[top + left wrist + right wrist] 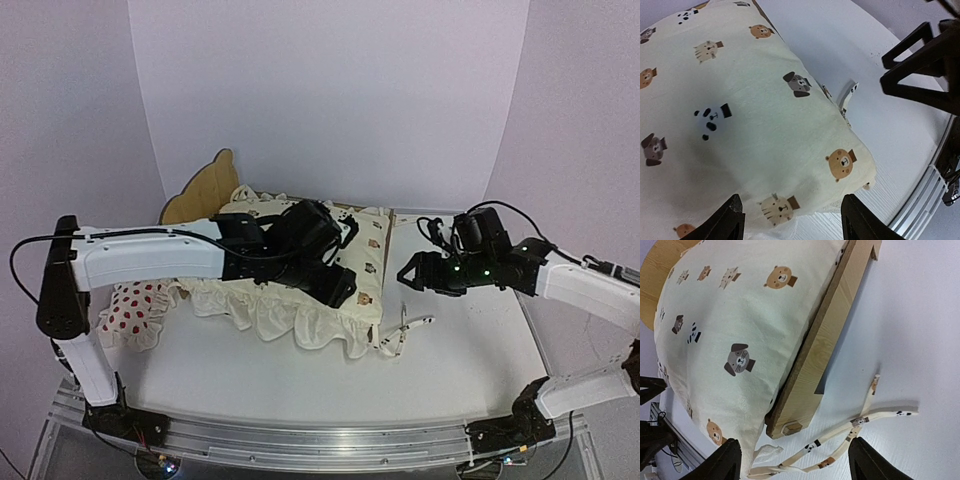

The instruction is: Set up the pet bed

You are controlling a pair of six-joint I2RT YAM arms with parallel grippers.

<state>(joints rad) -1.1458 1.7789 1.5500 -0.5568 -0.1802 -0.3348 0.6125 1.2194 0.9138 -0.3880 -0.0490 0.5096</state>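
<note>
Pet bed: found at the table's back centre, lengthwise left to right, headboard leftward, mostly hidden under cushion. Saw left gripper directly over that cushion, jaws spread, empty. Saw right gripper just beside the foot rail, jaws spread too, empty; judged nearer the bare frame.

We see a white table carrying the pet bed, which stands toward the back left. A cream ruffled cushion lies in the bed, its frill spilling onto the tabletop on the near side. A red-spotted white pillow lies at the left, touching the frill. Thin printed ties trail on the surface near the bed's right corner.
</note>
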